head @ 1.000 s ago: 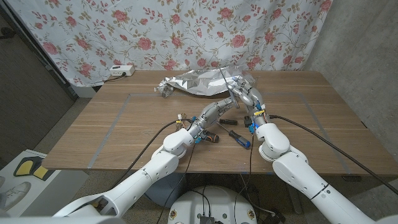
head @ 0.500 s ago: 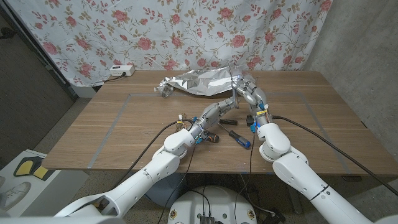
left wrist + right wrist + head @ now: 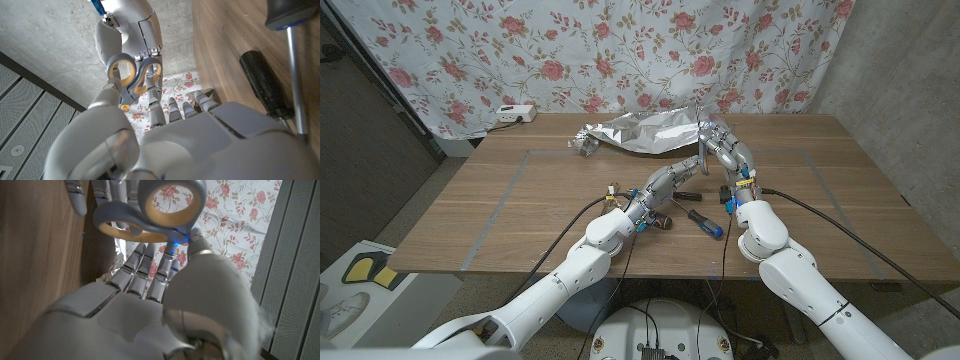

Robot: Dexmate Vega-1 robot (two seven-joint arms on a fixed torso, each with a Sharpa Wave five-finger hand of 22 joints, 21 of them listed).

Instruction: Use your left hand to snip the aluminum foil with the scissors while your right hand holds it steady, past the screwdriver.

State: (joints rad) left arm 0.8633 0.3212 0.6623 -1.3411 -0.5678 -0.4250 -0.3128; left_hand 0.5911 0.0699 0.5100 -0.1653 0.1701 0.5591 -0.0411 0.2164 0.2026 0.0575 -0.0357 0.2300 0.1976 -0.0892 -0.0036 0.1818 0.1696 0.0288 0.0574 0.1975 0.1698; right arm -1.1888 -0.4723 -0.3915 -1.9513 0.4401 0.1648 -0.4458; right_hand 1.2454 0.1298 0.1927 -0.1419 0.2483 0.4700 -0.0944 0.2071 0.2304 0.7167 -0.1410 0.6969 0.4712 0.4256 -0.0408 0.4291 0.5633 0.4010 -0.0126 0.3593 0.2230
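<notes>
While the wooden table (image 3: 520, 200) is lying broad, the crumpled aluminum foil (image 3: 640, 132) is stretching sideways along its far edge, its right end hidden behind the right hand (image 3: 720, 148). The right hand is holding the scissors (image 3: 700, 150), blades hard to see, pointing up. A screwdriver (image 3: 705, 220) is lying nearer.

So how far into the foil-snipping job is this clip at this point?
Done: the right hand holds the scissors, blades raised toward the aluminum foil, with the screwdriver lying on the table in front of them. In hand: the right hand sits at the foil's near right edge. Left: the snip itself; no cut is visible in the foil.
</notes>
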